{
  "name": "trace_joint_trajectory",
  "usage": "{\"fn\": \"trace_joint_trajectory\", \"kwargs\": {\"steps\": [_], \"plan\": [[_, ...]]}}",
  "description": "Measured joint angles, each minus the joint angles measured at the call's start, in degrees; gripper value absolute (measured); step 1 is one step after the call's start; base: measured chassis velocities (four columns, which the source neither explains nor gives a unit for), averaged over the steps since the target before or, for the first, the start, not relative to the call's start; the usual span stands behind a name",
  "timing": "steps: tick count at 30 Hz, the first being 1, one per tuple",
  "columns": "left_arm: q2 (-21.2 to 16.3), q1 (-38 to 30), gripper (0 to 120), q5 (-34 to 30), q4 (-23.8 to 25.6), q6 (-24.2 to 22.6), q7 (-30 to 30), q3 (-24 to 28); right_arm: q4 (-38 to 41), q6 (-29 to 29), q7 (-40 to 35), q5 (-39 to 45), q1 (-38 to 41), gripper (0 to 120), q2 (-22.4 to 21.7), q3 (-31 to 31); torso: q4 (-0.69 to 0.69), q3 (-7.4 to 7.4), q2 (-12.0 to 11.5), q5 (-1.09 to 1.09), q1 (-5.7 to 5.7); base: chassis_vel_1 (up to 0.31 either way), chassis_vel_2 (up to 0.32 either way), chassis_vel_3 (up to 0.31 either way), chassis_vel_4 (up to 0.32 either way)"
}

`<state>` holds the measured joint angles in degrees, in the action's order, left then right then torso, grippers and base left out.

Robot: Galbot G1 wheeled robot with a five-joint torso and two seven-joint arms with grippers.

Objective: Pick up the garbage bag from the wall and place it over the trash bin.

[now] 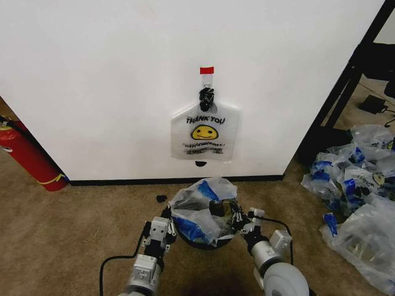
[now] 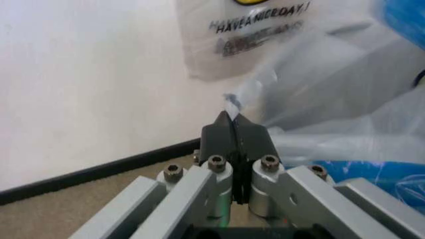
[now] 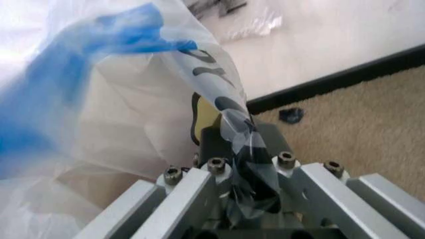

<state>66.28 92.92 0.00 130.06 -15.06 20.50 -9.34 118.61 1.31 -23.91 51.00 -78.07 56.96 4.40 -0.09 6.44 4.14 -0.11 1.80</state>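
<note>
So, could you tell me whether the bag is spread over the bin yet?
Spread: the bag drapes over the bin, each side pinched by a shut claw, left and right.

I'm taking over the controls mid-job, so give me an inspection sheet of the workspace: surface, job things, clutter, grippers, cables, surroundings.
Surface: tan carpet, a small dark scrap lying near the baseboard.
Job's things: garbage bag with blue patches is spread over the trash bin, held at both sides. A same-print bag hangs on the wall from the hook under the red tape mark.
Clutter: pile of clear bags on the floor to the right.
Grippers: left gripper shut on the bag's edge; right gripper shut on the bag's handle.
Cables: black cable beside the left arm.
Surroundings: red fire extinguisher at left, black frame at right.
</note>
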Motion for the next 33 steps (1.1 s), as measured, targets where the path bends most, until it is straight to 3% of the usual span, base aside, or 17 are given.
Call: {"fn": "trace_joint_trajectory", "kwargs": {"steps": [12,18,26,33], "plan": [[-1.61,-1.39,0,-1.86,-0.71,-2.54,-0.18,-1.08,0.13,0.40,1.04,2.87,0.23,1,-1.13,2.64,0.00,0.00,0.00,0.01,0.00,0.000,0.000,0.000,0.000],[-2.17,-4.43,0,-2.02,-3.67,-2.81,-0.71,-1.14,0.90,1.62,2.17,4.32,0.39,1,-1.97,3.15,0.00,0.00,0.00,0.00,0.00,0.000,0.000,0.000,0.000],[-2.37,-4.52,4,-1.37,-4.03,3.99,-2.19,0.30,0.83,1.76,2.17,3.24,1.55,1,-2.01,2.26,0.00,0.00,0.00,0.00,0.00,0.000,0.000,0.000,0.000],[-6.49,-1.48,32,7.90,-3.42,12.22,-8.95,-3.19,-3.11,0.22,3.07,-1.85,4.54,1,-1.55,1.94,0.00,0.00,0.00,0.01,0.00,0.000,0.000,0.000,0.000]]}}
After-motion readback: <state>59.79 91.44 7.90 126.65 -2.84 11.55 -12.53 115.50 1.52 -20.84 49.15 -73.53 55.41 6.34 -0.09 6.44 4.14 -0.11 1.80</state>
